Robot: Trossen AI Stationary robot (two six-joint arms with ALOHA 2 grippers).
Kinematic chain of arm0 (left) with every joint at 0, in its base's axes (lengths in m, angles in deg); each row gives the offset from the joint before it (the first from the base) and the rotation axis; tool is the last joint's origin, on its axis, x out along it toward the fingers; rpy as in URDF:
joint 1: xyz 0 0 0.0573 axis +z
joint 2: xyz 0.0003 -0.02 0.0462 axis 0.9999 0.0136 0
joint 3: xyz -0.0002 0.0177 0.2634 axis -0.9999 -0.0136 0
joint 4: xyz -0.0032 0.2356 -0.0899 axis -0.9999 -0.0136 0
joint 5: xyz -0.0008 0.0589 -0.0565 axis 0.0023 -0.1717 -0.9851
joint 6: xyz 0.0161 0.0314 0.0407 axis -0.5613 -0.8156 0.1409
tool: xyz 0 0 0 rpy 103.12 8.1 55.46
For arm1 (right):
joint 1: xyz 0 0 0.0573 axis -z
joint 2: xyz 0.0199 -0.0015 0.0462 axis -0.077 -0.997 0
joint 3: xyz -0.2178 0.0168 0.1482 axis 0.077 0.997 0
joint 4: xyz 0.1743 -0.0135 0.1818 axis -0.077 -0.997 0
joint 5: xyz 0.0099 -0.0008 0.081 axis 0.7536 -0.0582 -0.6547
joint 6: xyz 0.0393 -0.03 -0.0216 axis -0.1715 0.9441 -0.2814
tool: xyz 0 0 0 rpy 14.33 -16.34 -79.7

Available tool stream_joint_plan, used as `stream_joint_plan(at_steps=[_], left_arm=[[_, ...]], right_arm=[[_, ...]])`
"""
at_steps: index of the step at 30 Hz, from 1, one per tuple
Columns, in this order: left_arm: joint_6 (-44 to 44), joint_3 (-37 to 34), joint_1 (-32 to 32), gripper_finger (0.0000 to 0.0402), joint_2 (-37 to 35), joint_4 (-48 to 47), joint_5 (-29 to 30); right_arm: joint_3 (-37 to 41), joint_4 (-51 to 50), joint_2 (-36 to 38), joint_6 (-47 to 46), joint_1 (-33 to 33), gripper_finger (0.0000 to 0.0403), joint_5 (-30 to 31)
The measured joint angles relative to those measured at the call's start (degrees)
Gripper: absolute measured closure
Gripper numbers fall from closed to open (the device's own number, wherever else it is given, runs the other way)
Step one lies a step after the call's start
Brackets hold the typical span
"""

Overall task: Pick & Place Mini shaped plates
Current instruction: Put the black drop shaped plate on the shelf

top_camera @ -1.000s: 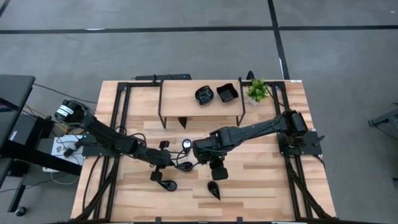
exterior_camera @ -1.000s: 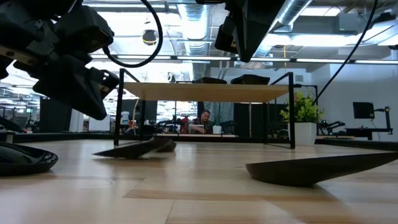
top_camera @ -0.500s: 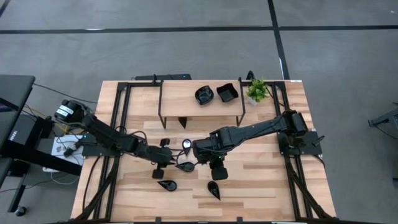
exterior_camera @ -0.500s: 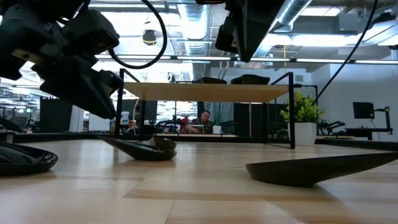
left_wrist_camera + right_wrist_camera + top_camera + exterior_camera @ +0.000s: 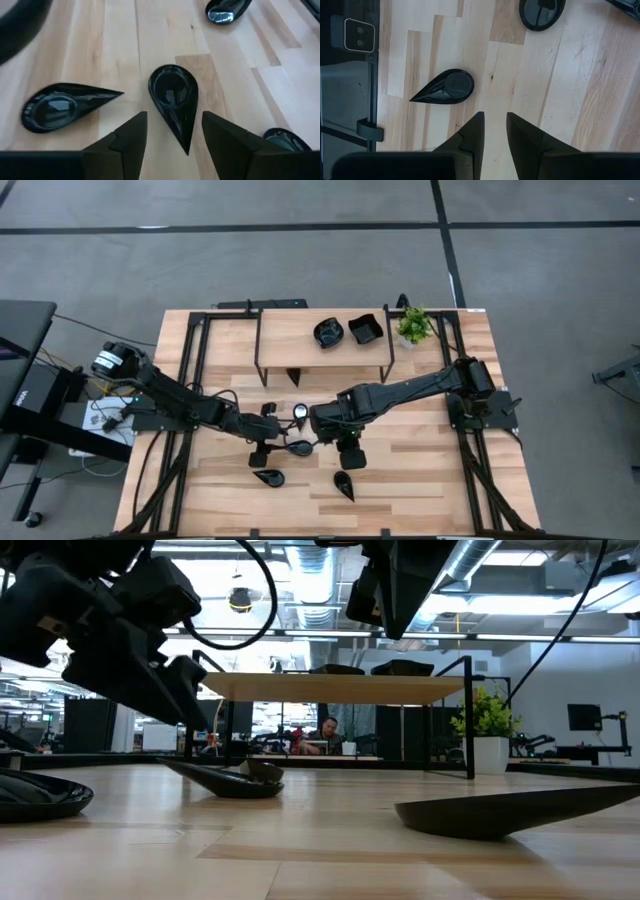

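My two arms are matte black, jointed tubes with black cables looping loose along them — the left arm carries a white-marked round cap at its shoulder. My left gripper ends in two blunt, dark wedge fingers; my right gripper — the same.

Glossy black plates; pale smooth wood table.

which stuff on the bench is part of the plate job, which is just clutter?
Job:
- teardrop plate between the open left hand fingers
- the other teardrop plates on the table
- two plates on the shelf
- right hand, waiting mid-table

Clutter:
- potted plant
- shelf rack
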Motion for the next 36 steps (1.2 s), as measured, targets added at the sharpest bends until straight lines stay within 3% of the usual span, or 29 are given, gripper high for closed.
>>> stream_joint_plan(at_steps=[8, 14, 18, 30, 36], left_arm=[[-2.1, 0.0, -1.4, 0.0213, 4.0, 6.9, -1.2], [-13.9, 0.0, -3.7, 0.0223, 4.9, 7.0, -1.1], [-18.9, 0.0, -4.6, 0.0225, 4.9, 7.2, 2.2], [-21.5, 0.0, -4.5, 0.0225, 4.9, 10.6, 4.0], [-21.0, 0.5, -5.2, 0.0225, 8.6, 12.5, 4.1]], right_arm=[[0.0, 0.0, 0.0, -0.7, -0.4, 0.0326, 0.0], [0.0, -0.1, 0.0, -0.9, -0.9, 0.0326, 0.0], [0.0, -0.2, 0.0, -0.9, -1.1, 0.0326, 0.0], [0.0, -0.1, 0.0, -2.4, -1.5, 0.0326, 0.1], [0.0, -0.1, 0.0, -2.4, -1.5, 0.0326, 0.2]])
